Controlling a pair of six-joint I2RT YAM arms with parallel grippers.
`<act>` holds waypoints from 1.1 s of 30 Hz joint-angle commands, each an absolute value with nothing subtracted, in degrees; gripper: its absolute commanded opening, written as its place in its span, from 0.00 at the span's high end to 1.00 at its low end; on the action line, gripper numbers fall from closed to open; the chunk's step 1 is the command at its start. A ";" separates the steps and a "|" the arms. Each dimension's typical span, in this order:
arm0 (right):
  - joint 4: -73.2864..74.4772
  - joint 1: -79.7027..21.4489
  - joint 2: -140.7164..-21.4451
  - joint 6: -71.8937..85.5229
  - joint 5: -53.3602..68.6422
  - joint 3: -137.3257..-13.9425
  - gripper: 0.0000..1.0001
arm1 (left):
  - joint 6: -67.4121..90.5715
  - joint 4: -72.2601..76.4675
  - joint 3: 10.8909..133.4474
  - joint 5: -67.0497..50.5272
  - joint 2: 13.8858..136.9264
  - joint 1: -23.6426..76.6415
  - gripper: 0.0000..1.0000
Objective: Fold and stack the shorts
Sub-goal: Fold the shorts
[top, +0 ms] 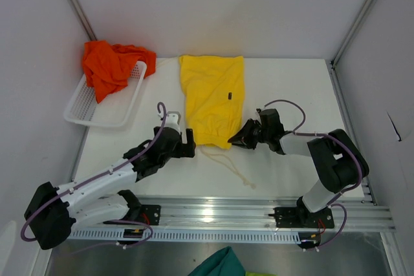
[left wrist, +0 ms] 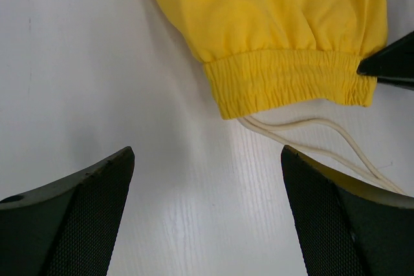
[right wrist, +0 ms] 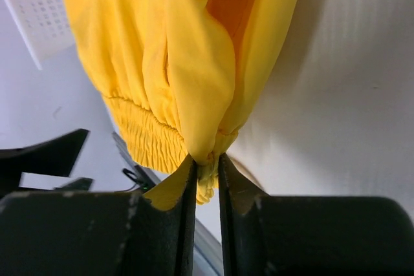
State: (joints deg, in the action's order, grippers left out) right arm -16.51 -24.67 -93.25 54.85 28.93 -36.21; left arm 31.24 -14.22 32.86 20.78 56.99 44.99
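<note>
The yellow shorts point(top: 212, 97) lie flat in the middle of the white table, waistband toward me, with white drawstrings point(top: 233, 165) trailing off the band. My right gripper point(top: 234, 139) is shut on the right corner of the elastic waistband point(right wrist: 208, 171), the fabric bunched between its fingers. My left gripper point(top: 192, 143) stands open just left of the waistband's other corner point(left wrist: 223, 105), only bare table between its fingers point(left wrist: 77, 218). The orange-red shorts point(top: 111, 64) lie crumpled in the white basket point(top: 123, 114) at the far left.
The basket rests against the left wall. A teal-green cloth point(top: 220, 264) shows below the table's front rail. Grey walls close in the table on three sides.
</note>
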 commanded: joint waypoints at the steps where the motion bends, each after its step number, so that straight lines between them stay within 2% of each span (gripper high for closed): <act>1: -14.33 -24.43 -91.23 61.85 31.99 -39.99 1.00 | 28.65 -8.71 30.95 21.70 55.37 46.76 0.04; 9: -1.69 -25.22 -90.79 65.39 29.80 -46.13 1.00 | 25.41 -1.68 29.62 26.54 57.39 51.94 0.05; 20: -1.75 -25.75 -90.61 68.11 31.28 -47.37 1.00 | 22.59 -4.12 39.98 39.01 72.06 56.86 0.05; 33: -4.22 -25.49 -91.14 72.95 34.10 -48.86 1.00 | 14.50 -2.99 48.69 36.65 83.40 58.45 0.06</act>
